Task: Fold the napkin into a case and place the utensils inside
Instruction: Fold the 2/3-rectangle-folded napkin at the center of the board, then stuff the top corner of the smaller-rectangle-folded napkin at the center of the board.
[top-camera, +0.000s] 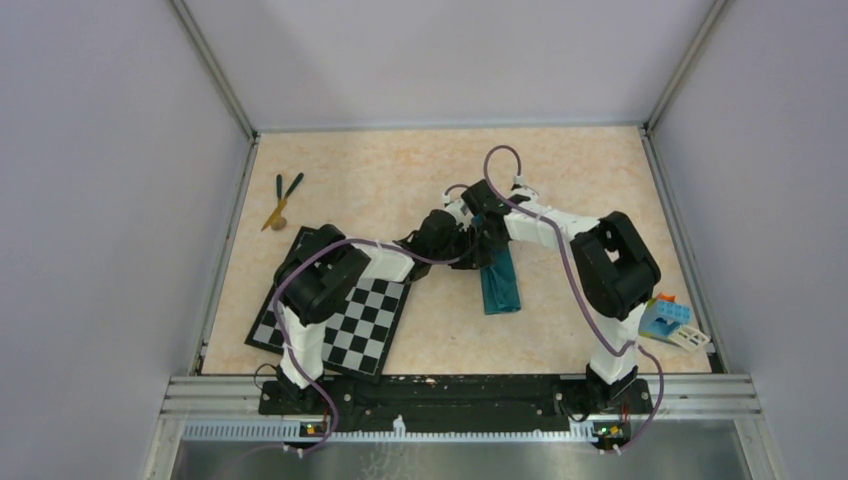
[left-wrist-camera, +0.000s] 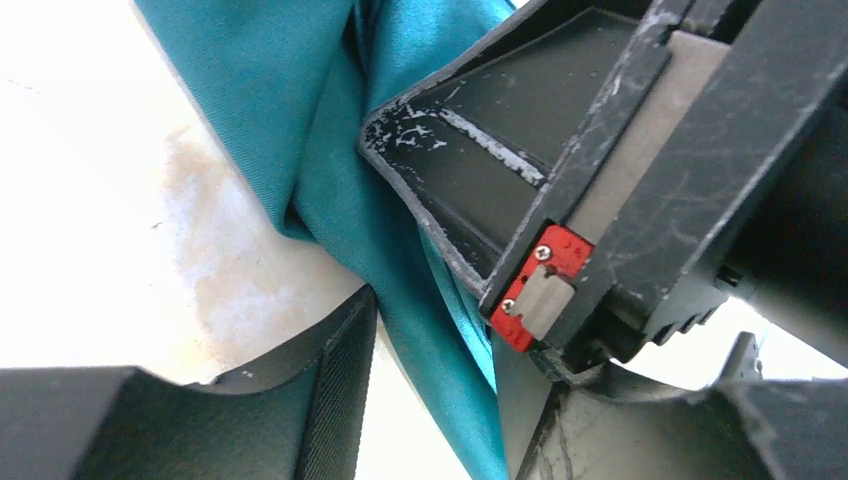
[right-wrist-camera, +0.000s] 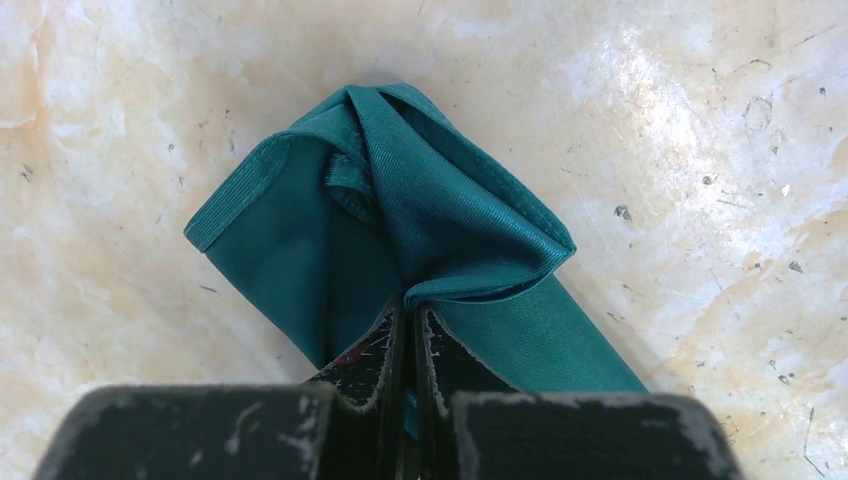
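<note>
The top external camera hangs high above and behind the two arm bases (top-camera: 297, 385) and looks steeply down from far, so it takes in the whole table (top-camera: 400, 170). The left wrist camera looks along its own fingers (left-wrist-camera: 290, 410) from very near, with the teal napkin (left-wrist-camera: 300, 120) filling much of its frame, and the right wrist camera looks almost straight down past its fingers (right-wrist-camera: 365, 365), also close. All three views share the napkin and the marbled table surface around it.
</note>
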